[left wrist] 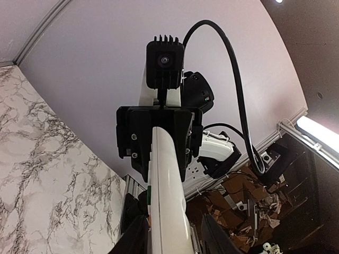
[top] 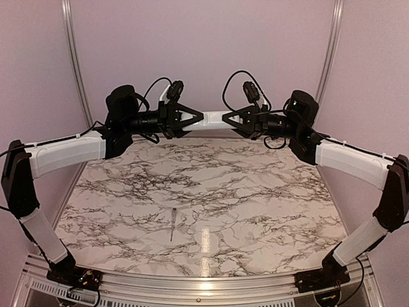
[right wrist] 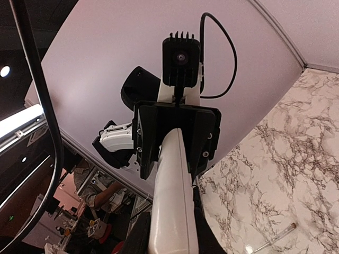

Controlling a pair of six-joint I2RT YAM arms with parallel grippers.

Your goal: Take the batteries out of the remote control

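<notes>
Remote control (top: pixel 206 119) aloft, bridging left hand (top: pixel 190 119) and right hand (top: pixel 229 119)

The remote (top: pixel 213 119) bridges my left gripper (top: pixel 197 119) and right gripper (top: pixel 227 119) high at the back, barring the way between them. Beneath it there is room over the table (top: pixel 268 192), where only a thin tool (top: pixel 173 224) lies near the front. Walls (top: pixel 204 45) close in behind and on both sides.

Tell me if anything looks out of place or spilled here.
Nothing spilled or damaged. The remote control sits level in mid-air between the left gripper and right gripper; a thin tool lies on the table.
</notes>
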